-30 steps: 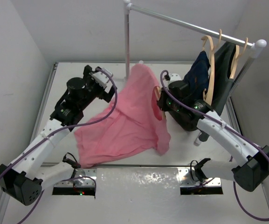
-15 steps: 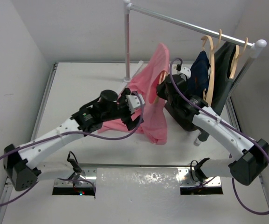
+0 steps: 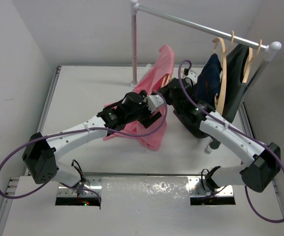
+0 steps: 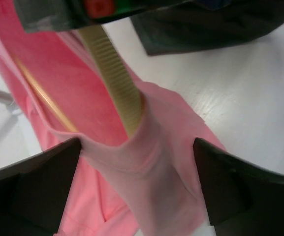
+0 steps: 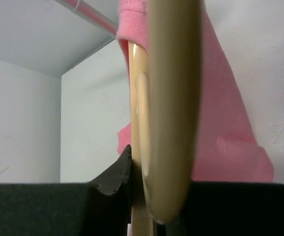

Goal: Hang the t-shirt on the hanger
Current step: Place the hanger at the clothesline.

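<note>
Salmon-pink cotton, the soft short-sleeved t-shirt (image 3: 164, 61) hangs mid-table, peaking toward one o'clock and sagging toward six. Your right gripper (image 5: 154, 196) is clamped on the pale wooden clothes hanger (image 5: 173, 98), holding it up so the cloth drapes. Your left gripper (image 4: 137, 189) stands spread either side of a bunched fold, gripping nothing, probably ready to tug it along the hanger's ribbed arm.

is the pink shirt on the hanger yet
Partly on: one hanger arm sits inside the t-shirt opening; the rest hangs loose.
</note>
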Controlling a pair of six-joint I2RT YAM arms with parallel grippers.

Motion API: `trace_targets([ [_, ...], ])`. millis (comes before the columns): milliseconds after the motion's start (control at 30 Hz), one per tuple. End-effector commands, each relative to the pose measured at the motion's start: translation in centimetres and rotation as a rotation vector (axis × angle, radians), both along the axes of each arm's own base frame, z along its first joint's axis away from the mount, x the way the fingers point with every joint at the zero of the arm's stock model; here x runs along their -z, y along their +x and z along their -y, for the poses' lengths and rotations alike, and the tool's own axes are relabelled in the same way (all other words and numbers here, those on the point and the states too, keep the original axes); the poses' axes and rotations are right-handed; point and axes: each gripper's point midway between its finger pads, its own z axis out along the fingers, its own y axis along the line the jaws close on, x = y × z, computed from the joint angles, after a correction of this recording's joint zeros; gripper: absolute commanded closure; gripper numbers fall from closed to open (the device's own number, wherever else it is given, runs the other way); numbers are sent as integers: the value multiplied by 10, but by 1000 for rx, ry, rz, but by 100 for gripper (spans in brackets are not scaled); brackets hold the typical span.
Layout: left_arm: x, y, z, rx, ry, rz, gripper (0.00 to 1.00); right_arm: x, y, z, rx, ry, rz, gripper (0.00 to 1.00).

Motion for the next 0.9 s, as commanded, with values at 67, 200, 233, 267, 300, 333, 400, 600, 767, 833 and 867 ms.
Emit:
trace_targets([
  [67, -13, 24, -2, -45, 37, 139, 52, -33, 3, -13, -18, 124, 83, 100],
  [200, -3, 18, 1, -14, 52, 105, 81, -24, -2, -13, -26, 134, 74, 100],
  [233, -2, 15, 3, 4, 44, 91, 89, -25, -2, -13, -27, 138, 76, 100],
  [267, -1, 13, 5, 4, 31, 75, 96, -22, -2, -12, -27, 136, 70, 100],
  [300, -1, 11, 6, 8, 21, 63, 100, -21, -2, -13, -29, 140, 69, 100],
  [333, -2, 9, 8, 18, 7, 51, 100, -19, -3, -14, -32, 139, 66, 100],
  [400, -11, 8, 7, -6, -34, 32, 100, -16, -3, -13, -37, 126, 63, 100],
  [600, -50, 5, -1, -26, -310, -149, 100, -18, 0, -20, -158, -54, 115, 71],
  [767, -52, 10, -14, -67, -382, -214, 100, -16, -2, -29, -254, -122, 160, 40],
  [833, -52, 8, -14, -41, -405, -244, 100, -13, -2, -32, -280, -137, 162, 35],
  [867, -55, 7, -14, -35, -422, -249, 100, -12, -3, -33, -293, -143, 164, 28],
])
